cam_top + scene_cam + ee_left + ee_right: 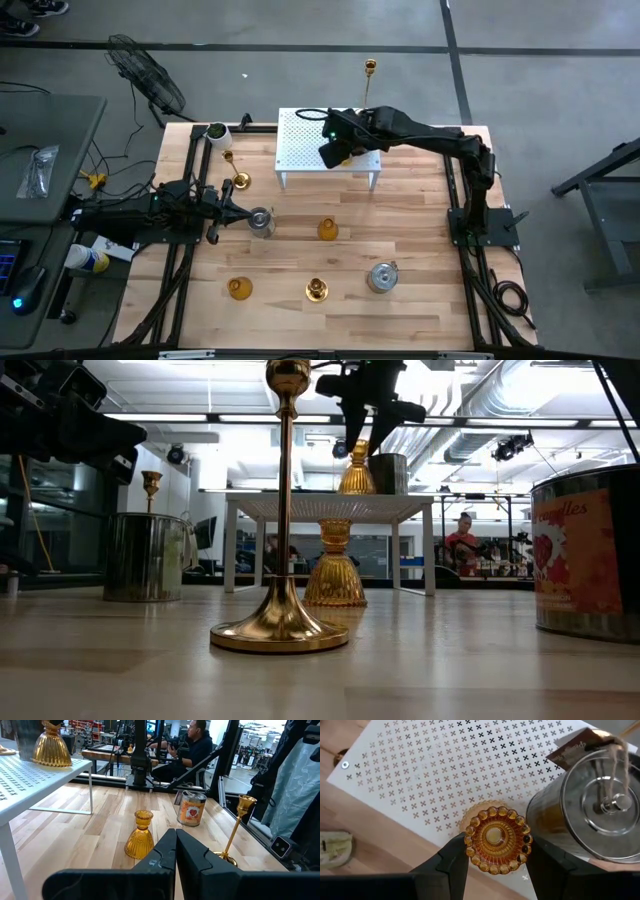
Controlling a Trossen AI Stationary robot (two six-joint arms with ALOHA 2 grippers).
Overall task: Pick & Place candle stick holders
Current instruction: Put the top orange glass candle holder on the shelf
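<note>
A light wooden table (400, 215) carries a white perforated rack (300, 150) at its back. In front of the rack stand a silver cup (261, 221), an amber glass holder (328, 229), another amber holder (239, 288), a gold stick (317, 290) and a silver tin (383, 276).

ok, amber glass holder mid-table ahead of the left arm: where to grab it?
Take the amber glass holder at its narrow neck, between the small top cup and the flared ribbed skirt. It stands upright with nothing close beside it, so probably come straight down, fingers straddling the neck. The left claw, shut, is nearest.
</note>
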